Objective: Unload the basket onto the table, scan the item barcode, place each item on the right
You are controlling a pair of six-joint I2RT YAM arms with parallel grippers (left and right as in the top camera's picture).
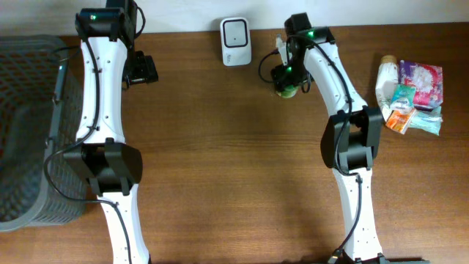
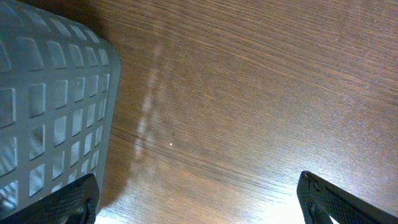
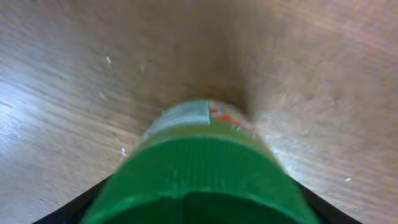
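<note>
The brown wooden tabletop (image 1: 220,147) carries a grey basket (image 1: 29,125) at its left edge, a white scanner (image 1: 236,40) at the back and a heap of packets (image 1: 412,95) at the right. A green-capped bottle (image 1: 287,86) perhaps rests on it too.

1. A grey plastic basket (image 1: 29,132) with a lattice wall stood at the far left edge of the brown wood-grain table (image 1: 234,169).
2. In the left wrist view, the basket's rounded corner filled the left side and cast a dark shadow on the wood beside it.
3. Near the table's right edge lay a small heap of goods, touching one another: a white tube (image 1: 386,84), a pink packet (image 1: 426,76), a teal packet (image 1: 403,95) and an orange sachet (image 1: 396,122).
4. The heap lay well apart from the basket.
</note>
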